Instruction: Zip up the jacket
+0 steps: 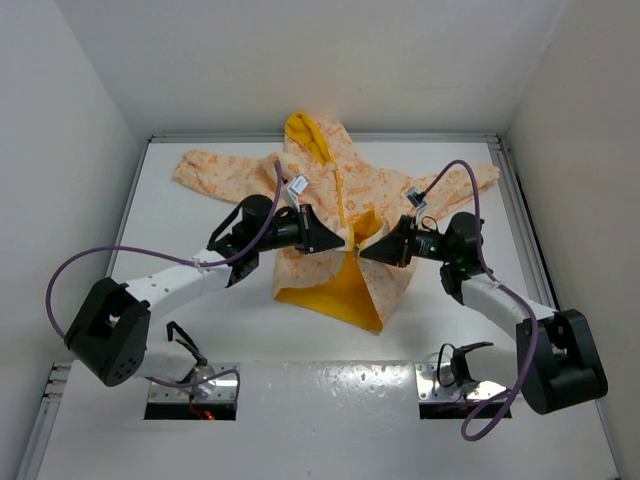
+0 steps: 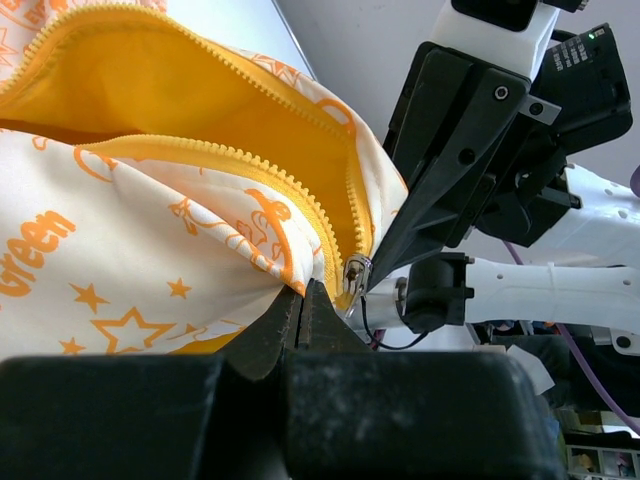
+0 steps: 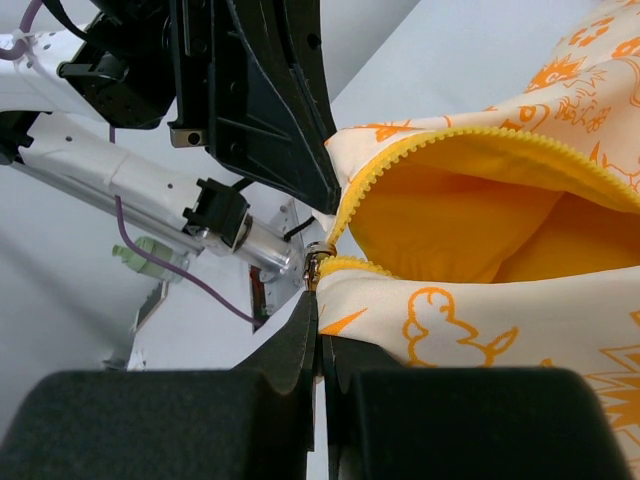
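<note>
The jacket point(image 1: 325, 190) lies flat on its back in the middle of the white table point(image 1: 180, 215), hood point(image 1: 305, 130) toward the far wall and sleeves spread to either side. Its fabric is soft cream cloth printed with orange stars and doodles. The lower front gapes open on a smooth solid-yellow lining point(image 1: 345, 285), edged by toothed yellow zipper tape. A small metal slider point(image 2: 354, 275) sits where the two halves join, at the bottom hem, and both grippers meet there. The left gripper point(image 1: 335, 243) comes in from the left, its black tapered fingers point(image 2: 300, 305) pressed together on a fold of cloth just beside the slider. The right gripper point(image 1: 368, 252) comes in from the right, its fingers point(image 3: 317, 325) closed on the jacket's edge directly under the slider.
</note>
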Robot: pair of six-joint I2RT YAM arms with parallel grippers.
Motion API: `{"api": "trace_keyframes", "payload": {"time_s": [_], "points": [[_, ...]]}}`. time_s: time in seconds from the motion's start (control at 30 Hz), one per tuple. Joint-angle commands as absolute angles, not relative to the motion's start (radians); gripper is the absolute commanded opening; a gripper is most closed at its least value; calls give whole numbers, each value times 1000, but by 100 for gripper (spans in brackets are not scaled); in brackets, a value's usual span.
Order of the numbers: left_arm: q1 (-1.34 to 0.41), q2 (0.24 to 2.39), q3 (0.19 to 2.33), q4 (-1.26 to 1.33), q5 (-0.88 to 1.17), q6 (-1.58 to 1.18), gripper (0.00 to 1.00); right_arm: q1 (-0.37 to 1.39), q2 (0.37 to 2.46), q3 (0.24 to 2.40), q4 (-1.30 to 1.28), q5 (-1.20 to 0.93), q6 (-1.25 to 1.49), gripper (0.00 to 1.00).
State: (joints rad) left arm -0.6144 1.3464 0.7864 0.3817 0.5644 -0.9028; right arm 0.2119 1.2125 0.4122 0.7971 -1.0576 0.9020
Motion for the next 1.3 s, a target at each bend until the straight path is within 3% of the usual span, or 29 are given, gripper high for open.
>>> {"api": "trace_keyframes", "payload": {"time_s": [0.0, 1.27], "points": [[-621, 1345, 825, 420, 566, -893, 0, 216, 1215, 454, 874, -1058, 897, 0], [-612, 1344, 838, 383, 584, -890, 0, 198, 1224, 469, 865, -1048, 876, 0]]}}
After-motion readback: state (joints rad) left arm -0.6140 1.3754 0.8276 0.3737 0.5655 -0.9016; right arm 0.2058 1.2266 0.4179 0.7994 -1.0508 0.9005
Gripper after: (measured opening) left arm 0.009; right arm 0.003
